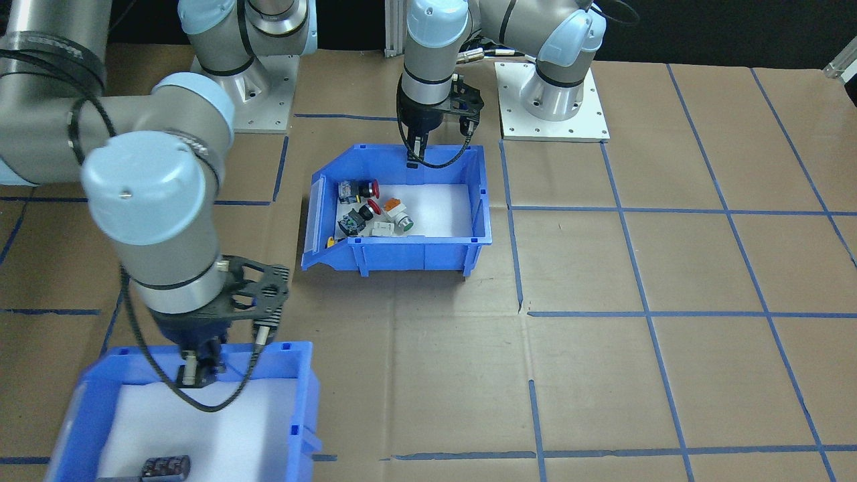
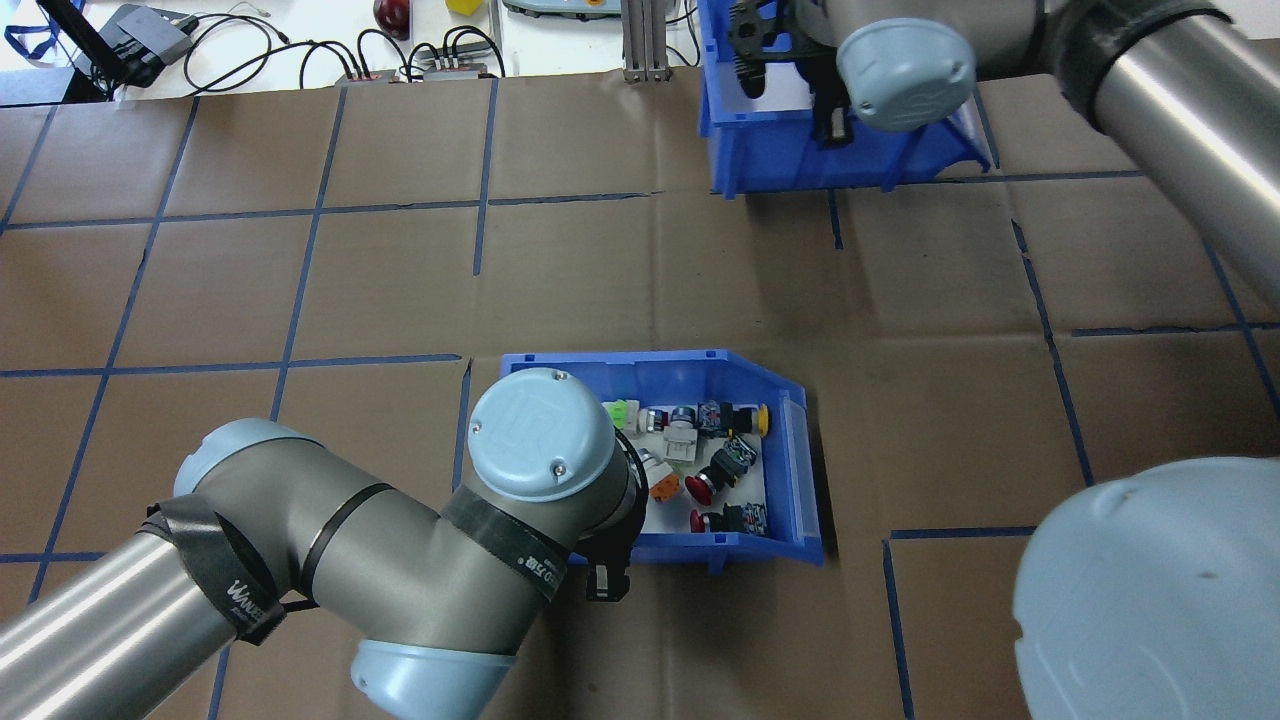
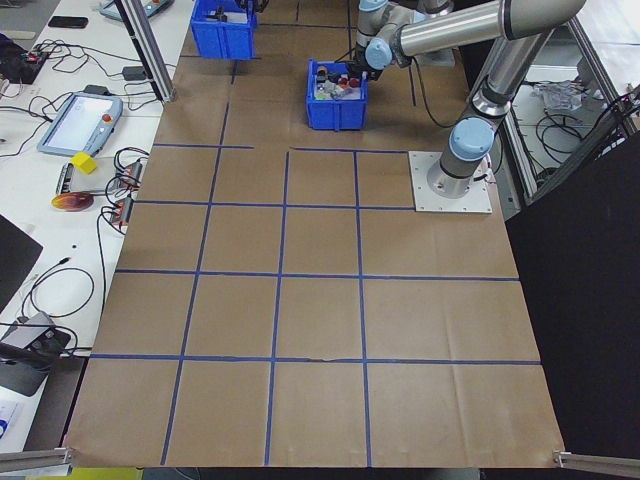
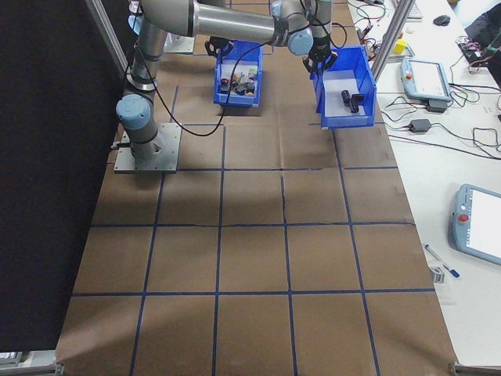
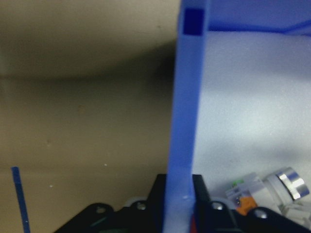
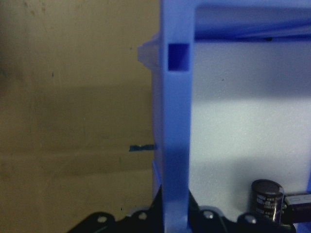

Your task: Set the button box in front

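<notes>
The button box (image 1: 402,258) is a blue sloped-front bin with a white liner, standing near the robot's base. Red, orange and green push buttons (image 1: 371,207) lie in it. My left gripper (image 1: 415,155) is shut on its back wall, which runs between the fingers in the left wrist view as a blue wall (image 5: 187,121). Overhead, the left wrist covers part of the button box (image 2: 790,470). My right gripper (image 1: 194,375) is shut on the wall (image 6: 176,121) of a second blue bin (image 1: 301,402) at the far side. That bin holds dark capacitors (image 6: 266,199).
Brown paper with a blue tape grid (image 1: 643,314) covers the table. Two white base plates (image 1: 556,100) sit at the robot's end. An aluminium post (image 2: 645,40) and cables (image 2: 300,50) lie past the far edge. A teach pendant (image 4: 427,78) rests on the side bench.
</notes>
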Robot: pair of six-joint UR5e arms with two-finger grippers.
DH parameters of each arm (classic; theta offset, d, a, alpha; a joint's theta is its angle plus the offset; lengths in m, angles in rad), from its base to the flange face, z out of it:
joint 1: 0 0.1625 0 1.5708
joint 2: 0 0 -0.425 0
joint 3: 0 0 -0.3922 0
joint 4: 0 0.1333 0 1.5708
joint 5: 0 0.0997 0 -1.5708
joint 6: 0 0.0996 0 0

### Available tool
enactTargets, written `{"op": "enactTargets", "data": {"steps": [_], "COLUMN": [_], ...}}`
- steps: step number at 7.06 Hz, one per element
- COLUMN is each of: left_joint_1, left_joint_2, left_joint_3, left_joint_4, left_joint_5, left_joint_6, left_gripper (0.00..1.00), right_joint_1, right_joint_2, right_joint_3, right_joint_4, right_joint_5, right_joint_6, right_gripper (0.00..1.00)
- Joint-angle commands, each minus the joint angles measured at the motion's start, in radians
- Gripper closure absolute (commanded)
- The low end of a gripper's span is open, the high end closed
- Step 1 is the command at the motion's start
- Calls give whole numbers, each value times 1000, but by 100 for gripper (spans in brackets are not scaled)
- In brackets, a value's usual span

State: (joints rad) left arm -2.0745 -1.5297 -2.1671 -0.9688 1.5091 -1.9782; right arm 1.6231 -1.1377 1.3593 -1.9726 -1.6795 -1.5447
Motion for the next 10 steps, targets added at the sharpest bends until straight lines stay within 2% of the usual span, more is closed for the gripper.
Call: {"op": "enactTargets", "data": {"steps": [1,4,6,8,9,10], "left_joint_1": [71,213,223,218,217,217], "left_joint_2": [17,-97,-295,-458,-505,-532], "left_joint_3": [56,247,452,631,665,671], "left_joint_4": [4,4,7,-1,-2,7], "left_joint_5": [87,74,71,21,2,-82], "left_joint_6": [56,154,168,148,150,147], "left_gripper": [100,100,100,100,100,100], "right_joint_1": [-130,-182,-250,-265,-299,-319], "right_joint_2": [-100,-285,-371,-415,-416,-418], "right_joint_3": [104,355,470,530,544,555], "right_joint_4": [11,-8,-11,-28,-40,-40], "right_joint_5": [-3,-12,-6,-11,-9,-6], "right_joint_6": [-147,-291,-363,-368,-356,-356], "right_gripper": [93,93,92,92,92,92]}}
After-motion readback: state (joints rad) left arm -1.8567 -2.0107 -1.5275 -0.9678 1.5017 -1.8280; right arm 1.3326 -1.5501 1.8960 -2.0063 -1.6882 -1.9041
